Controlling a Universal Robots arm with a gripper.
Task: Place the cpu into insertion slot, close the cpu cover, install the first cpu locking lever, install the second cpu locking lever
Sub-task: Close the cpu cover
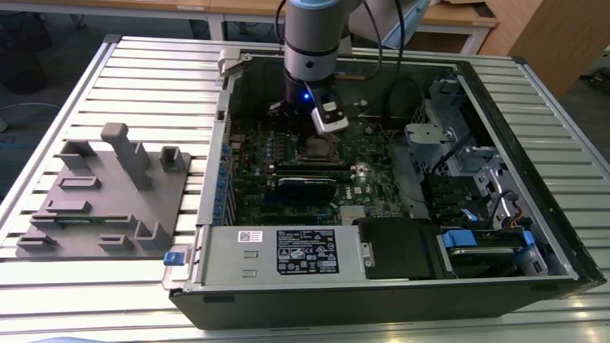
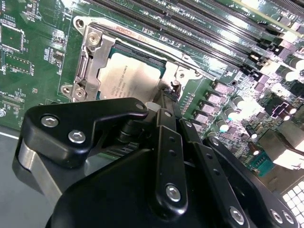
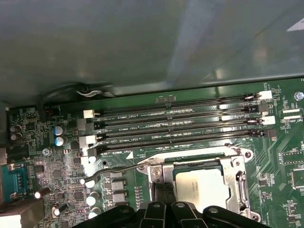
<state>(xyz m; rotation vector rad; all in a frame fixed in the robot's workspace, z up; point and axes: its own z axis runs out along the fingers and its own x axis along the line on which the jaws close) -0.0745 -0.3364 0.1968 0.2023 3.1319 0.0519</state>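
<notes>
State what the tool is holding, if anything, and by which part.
It is holding nothing. The tool sits low at the edge of the cpu cover, beside the cpu, but its jaws are shut with nothing gripped.

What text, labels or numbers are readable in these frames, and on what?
None can be read with confidence.
White label on the power supply: print too small.
cpu top: faint marking, blurred.
Beside the memory slots: tiny white lettering, too small.
</notes>
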